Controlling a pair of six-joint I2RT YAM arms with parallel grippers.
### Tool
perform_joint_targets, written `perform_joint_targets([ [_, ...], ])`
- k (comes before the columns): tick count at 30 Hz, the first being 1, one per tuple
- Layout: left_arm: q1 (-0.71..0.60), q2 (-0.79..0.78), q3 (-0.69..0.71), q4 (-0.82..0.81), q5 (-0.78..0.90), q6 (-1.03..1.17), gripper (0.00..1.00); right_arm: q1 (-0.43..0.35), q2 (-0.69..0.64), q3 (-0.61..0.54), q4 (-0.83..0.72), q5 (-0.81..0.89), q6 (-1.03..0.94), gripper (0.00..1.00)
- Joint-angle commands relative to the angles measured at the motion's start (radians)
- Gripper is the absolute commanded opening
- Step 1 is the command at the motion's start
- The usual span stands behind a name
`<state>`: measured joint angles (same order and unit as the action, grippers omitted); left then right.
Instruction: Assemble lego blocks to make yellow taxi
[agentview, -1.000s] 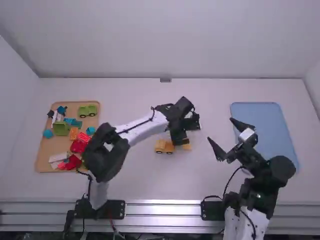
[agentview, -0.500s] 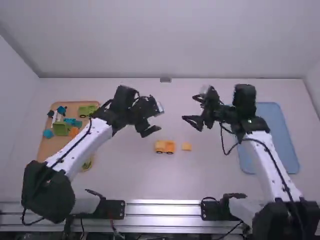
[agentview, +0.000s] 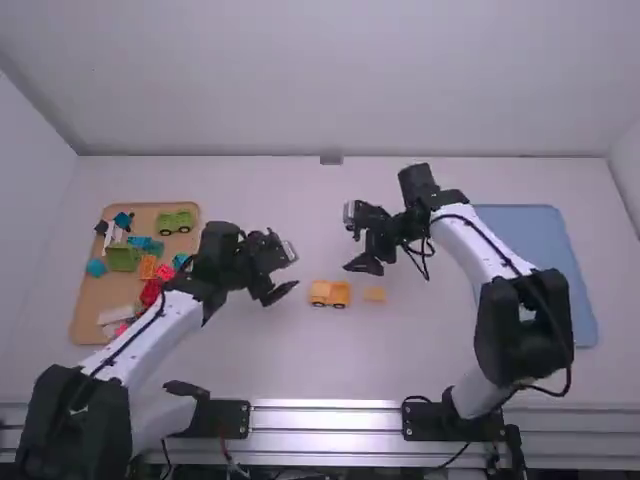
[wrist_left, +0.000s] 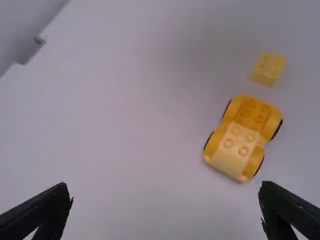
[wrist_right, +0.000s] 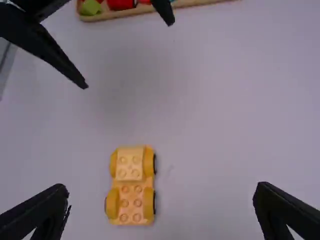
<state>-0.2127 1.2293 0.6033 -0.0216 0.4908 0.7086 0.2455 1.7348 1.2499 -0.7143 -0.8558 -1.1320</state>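
Left gripper (agentview: 294, 268) stands open above the table, just left of the yellow car (agentview: 329, 293). Beyond the car, slightly to its right, is the right gripper (agentview: 350, 238), also open. A pale yellow block covers one half of the wheeled base; bare studs show on the other. The small loose yellow block (agentview: 375, 294) lies on the table right of the car, apart from it. In the left wrist view, nothing is between the wide-apart fingers of the left gripper (wrist_left: 165, 192); car (wrist_left: 242, 135) and loose block (wrist_left: 269, 69) lie farther off. The right wrist view has the right gripper (wrist_right: 162, 192) empty and the car (wrist_right: 131, 185).
At the left, a wooden tray (agentview: 88, 300) holds several coloured blocks and a green wheeled vehicle (agentview: 175, 221). A blue tray (agentview: 555, 260) lies at the right, partly behind the right arm. Both grippers are close to each other above the middle.
My left gripper has gone from above the loose block to the car's left side. My right gripper has come from the right, near the blue tray, to the middle. Car and block look unmoved.
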Motion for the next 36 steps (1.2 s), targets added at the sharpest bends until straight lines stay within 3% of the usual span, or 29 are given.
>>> perform_joint_targets([
  [1, 0.018, -0.009, -0.027, 0.058, 0.114, 0.025, 0.99, -0.034, -0.015, 0.026, -0.069, -0.093, -0.144, 0.99],
  [5, 0.045, 0.039, -0.034, 0.137, 0.332, 0.126, 0.99, -0.130, -0.055, 0.015, -0.301, -0.217, -0.464, 0.99],
  [9, 0.036, 0.094, -0.034, 0.206, 0.432, 0.125, 0.99, -0.212, -0.065, -0.061, -0.362, -0.291, -0.632, 0.99],
  [13, 0.043, 0.219, -0.034, 0.348, 0.544, 0.108, 0.99, -0.254, -0.064, -0.231, -0.160, -0.322, -0.609, 0.99],
  [15, 0.034, 0.309, -0.034, 0.438, 0.644, 0.140, 0.99, -0.260, -0.065, -0.371, 0.050, -0.325, -0.594, 0.99],
  [18, 0.028, 0.388, -0.024, 0.484, 0.690, 0.153, 0.99, -0.258, -0.065, -0.494, 0.250, -0.377, -0.622, 0.99],
  [20, 0.032, 0.445, 0.001, 0.474, 0.706, 0.153, 0.99, -0.264, -0.065, -0.565, 0.385, -0.396, -0.523, 0.99],
  [24, 0.026, 0.522, 0.052, 0.428, 0.699, 0.157, 0.99, -0.279, -0.058, -0.644, 0.664, -0.304, -0.192, 0.99],
  [27, 0.015, 0.559, 0.077, 0.423, 0.705, 0.158, 0.99, -0.271, -0.014, -0.681, 0.859, -0.276, -0.050, 0.99],
  [30, 0.017, 0.570, 0.085, 0.422, 0.702, 0.157, 0.99, -0.255, 0.061, -0.692, 0.917, -0.274, 0.008, 0.99],
  [34, 0.017, 0.570, 0.080, 0.444, 0.707, 0.156, 0.99, -0.249, 0.182, -0.681, 0.969, -0.358, -0.128, 0.99],
  [36, 0.014, 0.570, 0.076, 0.470, 0.706, 0.154, 0.99, -0.264, 0.214, -0.652, 0.968, -0.351, -0.068, 0.99],
])
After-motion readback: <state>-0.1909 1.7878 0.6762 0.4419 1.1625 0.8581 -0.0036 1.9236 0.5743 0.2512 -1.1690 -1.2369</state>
